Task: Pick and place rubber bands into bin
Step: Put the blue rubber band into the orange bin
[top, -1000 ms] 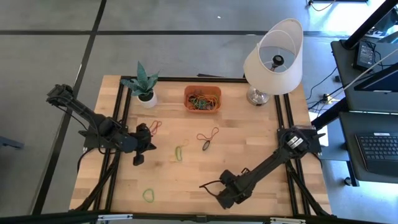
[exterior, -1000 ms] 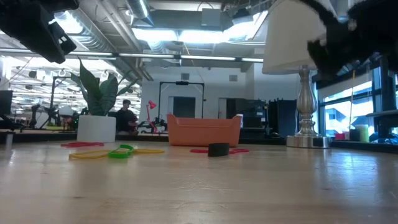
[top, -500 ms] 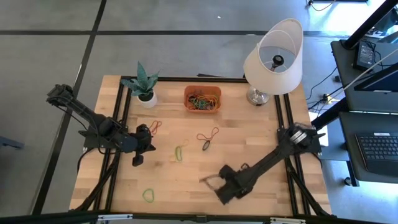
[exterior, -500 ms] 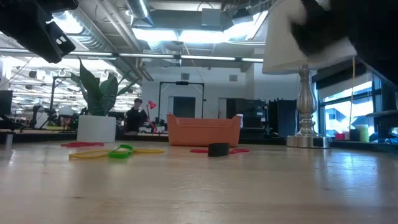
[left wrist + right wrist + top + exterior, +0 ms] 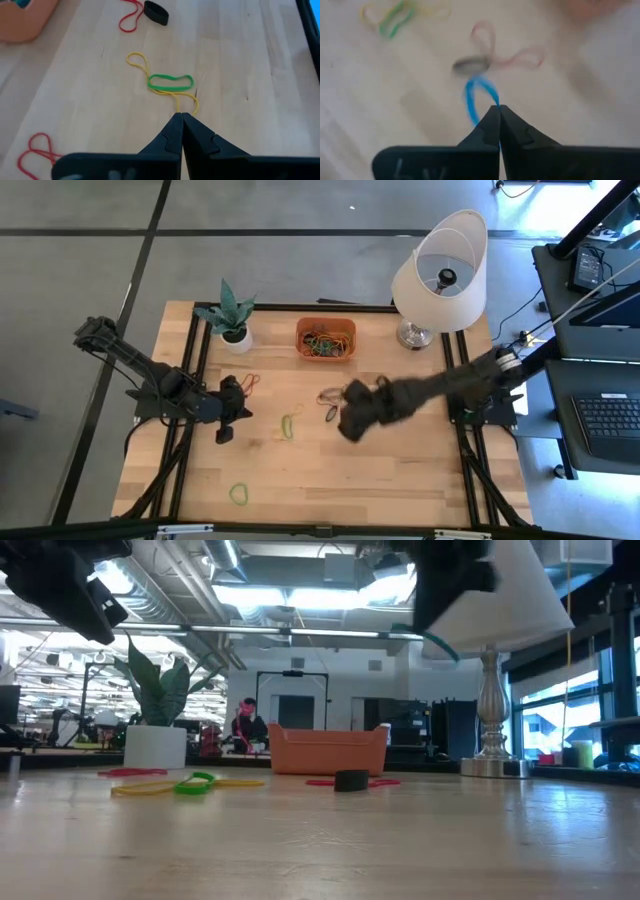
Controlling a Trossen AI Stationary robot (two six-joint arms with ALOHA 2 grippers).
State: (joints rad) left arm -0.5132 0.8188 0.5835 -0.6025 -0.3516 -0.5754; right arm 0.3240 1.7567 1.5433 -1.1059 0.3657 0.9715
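Note:
My right gripper [image 5: 346,408] hangs high over the table's middle, shut on a blue rubber band [image 5: 476,99], which also shows as a teal arc [image 5: 441,646] in the low view. Below it a red band [image 5: 336,395] and a black band [image 5: 330,416] lie flat on the wood. A yellow band with a green one [image 5: 170,82] lies ahead of my left gripper [image 5: 181,116], which hovers shut at the left [image 5: 224,432], touching nothing. The orange bin [image 5: 326,338] at the far edge holds several bands. My right gripper pinches the blue band at one spot of its loop [image 5: 495,106], between the very ends of its two fingers. The rest of the loop hangs free beyond the fingertips, lifted clear of the table.
A white plant pot [image 5: 236,338] stands at the far left and a lamp [image 5: 438,275] at the far right, either side of the bin. Another red band [image 5: 247,383] lies near my left gripper, and a green one [image 5: 239,494] near the front edge. A person [image 5: 246,726] shows in the room beyond.
My right gripper has shut near the table's front edge, then risen and swung fast toward the far edge and the middle, carrying the blue band up off the wood. The person in the background has walked rightward.

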